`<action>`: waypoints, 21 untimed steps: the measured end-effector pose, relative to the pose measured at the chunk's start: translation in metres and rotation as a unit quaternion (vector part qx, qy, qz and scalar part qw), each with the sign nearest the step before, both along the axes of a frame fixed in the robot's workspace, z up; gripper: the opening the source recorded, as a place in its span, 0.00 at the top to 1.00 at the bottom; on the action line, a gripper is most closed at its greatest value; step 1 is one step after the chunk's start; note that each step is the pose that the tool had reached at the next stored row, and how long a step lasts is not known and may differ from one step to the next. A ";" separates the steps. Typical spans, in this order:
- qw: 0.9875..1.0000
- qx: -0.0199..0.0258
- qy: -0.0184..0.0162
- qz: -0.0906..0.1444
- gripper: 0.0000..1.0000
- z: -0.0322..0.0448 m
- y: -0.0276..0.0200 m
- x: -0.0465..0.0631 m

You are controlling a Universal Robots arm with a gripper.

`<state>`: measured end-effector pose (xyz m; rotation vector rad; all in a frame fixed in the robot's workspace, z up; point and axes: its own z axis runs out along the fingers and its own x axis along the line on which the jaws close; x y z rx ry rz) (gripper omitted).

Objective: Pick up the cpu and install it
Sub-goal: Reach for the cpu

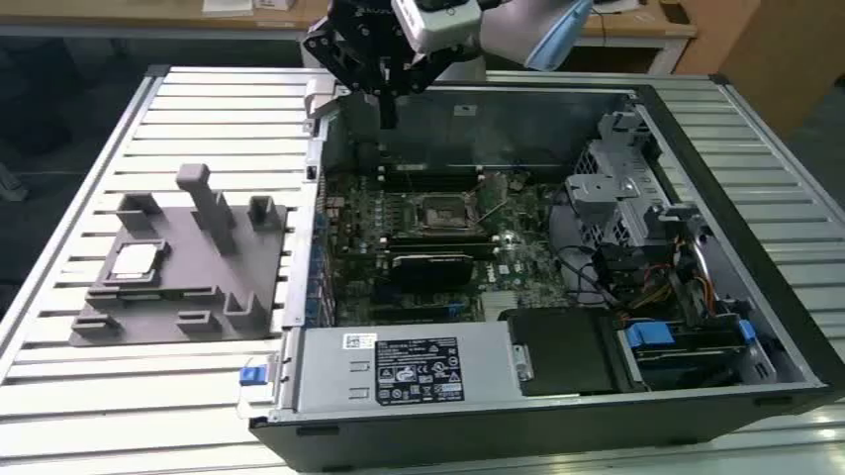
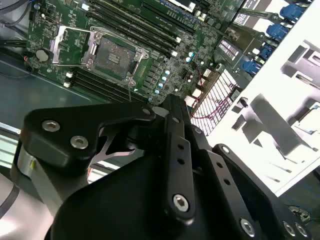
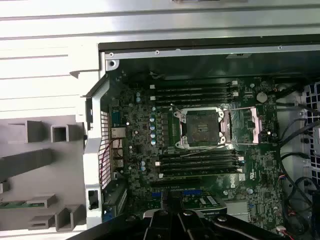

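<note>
Open PC case [image 1: 555,427], mobo [image 1: 521,259], grey fixture [image 1: 145,319]

A ribbed pale metal tabletop [image 1: 133,396] spans the foreground; beyond it stand a light wooden desk [image 1: 158,20], a wooden panel [image 1: 779,49] and dark floor [image 1: 53,99].

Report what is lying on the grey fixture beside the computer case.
The cpu lies flat on the grey fixture, beside its upright posts. What is beneath the cpu is hidden by it.
</note>
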<state>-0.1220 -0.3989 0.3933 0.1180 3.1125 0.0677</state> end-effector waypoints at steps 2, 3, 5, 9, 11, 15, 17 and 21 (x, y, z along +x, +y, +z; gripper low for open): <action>1.000 0.000 0.000 0.000 0.89 0.0000 0.0000 0.000; 1.000 0.000 0.000 0.000 0.89 0.0000 0.0000 0.000; 1.000 0.000 0.000 0.000 0.89 0.0000 0.0000 0.000; 1.000 0.000 0.000 0.000 0.89 0.0000 0.0000 -0.001; 1.000 0.000 0.000 0.000 0.89 0.0000 0.0000 -0.002; 1.000 0.000 0.000 0.000 0.89 0.0000 0.0000 -0.005; 1.000 0.000 0.000 0.000 0.89 0.0000 0.0000 -0.008; 1.000 0.000 0.000 0.000 0.89 0.0000 0.0000 -0.014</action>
